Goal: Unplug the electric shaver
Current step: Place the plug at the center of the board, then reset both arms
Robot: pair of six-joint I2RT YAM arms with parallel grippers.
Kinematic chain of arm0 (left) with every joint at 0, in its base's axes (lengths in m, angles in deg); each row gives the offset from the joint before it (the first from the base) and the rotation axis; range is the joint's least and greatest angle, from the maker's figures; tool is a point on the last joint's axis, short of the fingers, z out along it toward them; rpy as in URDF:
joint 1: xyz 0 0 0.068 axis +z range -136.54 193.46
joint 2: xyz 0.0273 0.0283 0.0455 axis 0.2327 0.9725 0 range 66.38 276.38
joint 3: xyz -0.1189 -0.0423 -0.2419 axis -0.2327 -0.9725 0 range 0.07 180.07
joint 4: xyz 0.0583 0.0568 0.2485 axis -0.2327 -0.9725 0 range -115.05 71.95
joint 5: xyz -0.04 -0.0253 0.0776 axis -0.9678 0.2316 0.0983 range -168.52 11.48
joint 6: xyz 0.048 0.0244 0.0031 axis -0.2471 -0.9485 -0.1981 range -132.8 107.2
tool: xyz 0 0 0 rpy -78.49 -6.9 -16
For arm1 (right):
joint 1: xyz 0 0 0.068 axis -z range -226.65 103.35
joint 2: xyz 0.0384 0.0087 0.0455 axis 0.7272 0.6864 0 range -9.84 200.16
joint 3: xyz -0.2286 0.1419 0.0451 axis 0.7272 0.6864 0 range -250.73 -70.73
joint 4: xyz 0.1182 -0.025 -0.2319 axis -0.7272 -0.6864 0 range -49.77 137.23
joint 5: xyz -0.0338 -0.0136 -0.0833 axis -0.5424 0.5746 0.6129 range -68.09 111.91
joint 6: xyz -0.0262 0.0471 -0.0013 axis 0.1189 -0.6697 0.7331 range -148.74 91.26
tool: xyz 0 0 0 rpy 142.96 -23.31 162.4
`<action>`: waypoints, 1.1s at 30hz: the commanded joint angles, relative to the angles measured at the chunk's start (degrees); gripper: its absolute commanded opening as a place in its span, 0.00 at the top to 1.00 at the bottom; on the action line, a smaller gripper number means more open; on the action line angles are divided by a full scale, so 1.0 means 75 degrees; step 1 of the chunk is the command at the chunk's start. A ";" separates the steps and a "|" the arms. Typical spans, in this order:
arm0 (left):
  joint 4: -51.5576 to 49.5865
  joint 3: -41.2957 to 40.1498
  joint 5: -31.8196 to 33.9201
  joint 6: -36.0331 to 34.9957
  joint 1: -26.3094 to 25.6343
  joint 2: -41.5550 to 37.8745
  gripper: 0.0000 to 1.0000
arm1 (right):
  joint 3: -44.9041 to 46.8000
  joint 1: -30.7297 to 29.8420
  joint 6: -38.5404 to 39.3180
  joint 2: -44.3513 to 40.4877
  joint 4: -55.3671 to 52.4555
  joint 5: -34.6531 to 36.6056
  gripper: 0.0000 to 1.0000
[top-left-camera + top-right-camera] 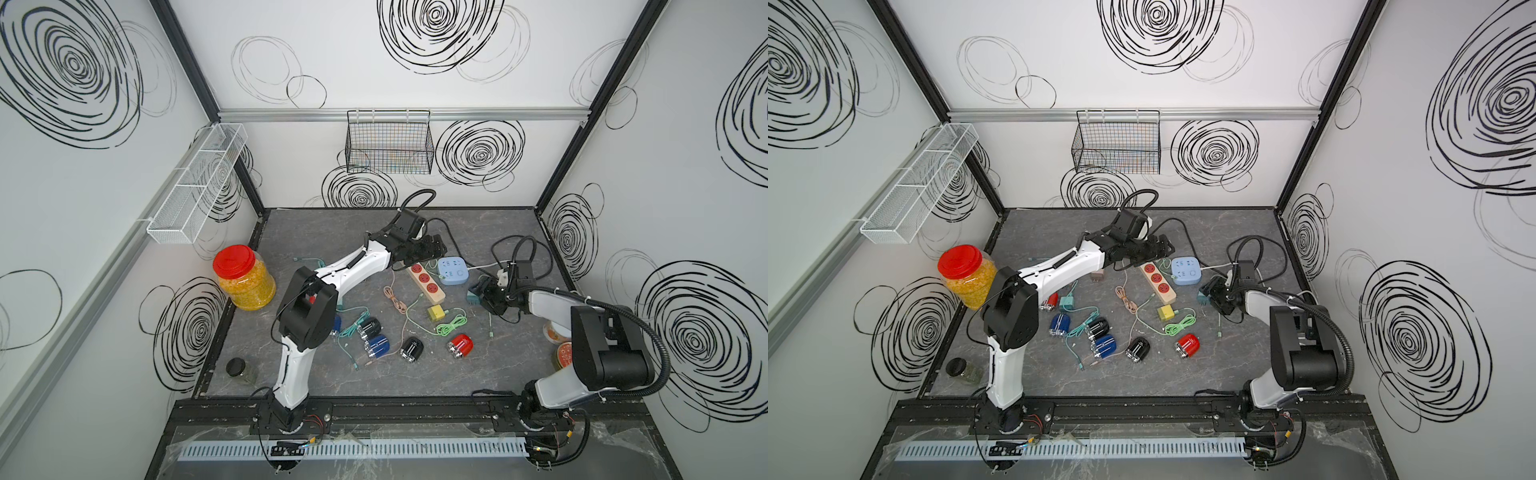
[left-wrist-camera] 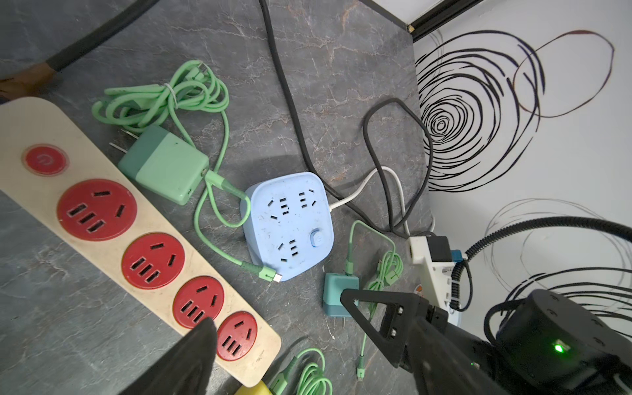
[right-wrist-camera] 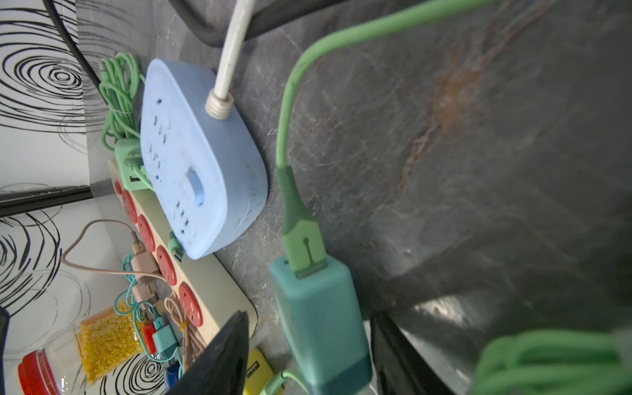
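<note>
Top views, left gripper [image 1: 437,248] [image 1: 1165,248]: jaws spread wide with nothing between them, hanging over one end of the long beige power strip with round red sockets [image 1: 426,282] [image 1: 1158,282]
Top views, right gripper [image 1: 477,296] [image 1: 1209,294]: jaws apart around the small teal square charger plug [image 1: 471,297] [image 1: 1202,297], which lies on the dark grey marbled tabletop [image 1: 478,374]
Top views, pale blue square socket block [image 1: 453,270] [image 1: 1186,270]: between the two grippers, just beside the right one
Top views, red barrel-shaped electric shaver [image 1: 460,345] [image 1: 1187,345]: on the tabletop, toward the robot's base from the right gripper and well apart from it; I cannot tell whether the teal plug's cable belongs to it
Left wrist view, left finger [image 2: 198,355]: in front of the power strip [image 2: 126,236], gripping nothing
Left wrist view, teal plug [image 2: 337,290]: near the blue block [image 2: 289,225], prongs bare, a right-gripper finger [image 2: 372,314] right at it
Right wrist view, teal plug [image 3: 318,301]: between the two black fingers [image 3: 219,362], tabletop showing in the gap on one side
Right wrist view, green cable connector [image 3: 301,236]: seated in the plug's end away from the gripper
Right wrist view, blue block [image 3: 198,160]: beyond the fingertips, set apart from the power strip [image 3: 212,284]
</note>
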State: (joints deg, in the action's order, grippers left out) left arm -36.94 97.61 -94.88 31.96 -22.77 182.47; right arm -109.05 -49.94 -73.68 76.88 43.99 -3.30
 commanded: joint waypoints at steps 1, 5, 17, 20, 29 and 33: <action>0.0264 -0.0174 0.0245 -0.0195 0.0082 -0.0522 0.01 | -0.0033 -0.0082 0.0115 -0.0766 -0.0820 0.0283 0.32; 0.0409 -0.0642 0.0365 -0.0134 0.0240 -0.0938 0.01 | -0.0240 -0.0386 0.0268 -0.1632 -0.1828 0.0958 0.15; 0.1647 -0.3438 0.0923 -0.0418 0.1217 -0.3208 0.01 | -0.0989 -0.0489 0.1531 -0.2788 -0.2851 0.2501 0.07; 0.1919 -0.4397 0.1187 -0.0424 0.1677 -0.3987 0.01 | -0.1228 -0.0340 0.1762 -0.2667 -0.2717 0.3151 0.04; 0.3839 -0.8232 0.3780 -0.1070 0.2296 -0.7501 0.01 | -0.0711 -0.0062 0.2729 -0.2478 -0.0837 0.4709 0.02; 0.5262 -0.9702 0.4023 -0.1134 0.2601 -0.8556 0.01 | -0.0341 -0.0035 0.3015 -0.2457 -0.0064 0.5042 0.03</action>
State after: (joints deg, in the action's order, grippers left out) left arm -8.62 29.46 -70.00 25.51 -4.74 121.32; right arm -113.42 -50.49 -54.28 58.15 37.10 30.25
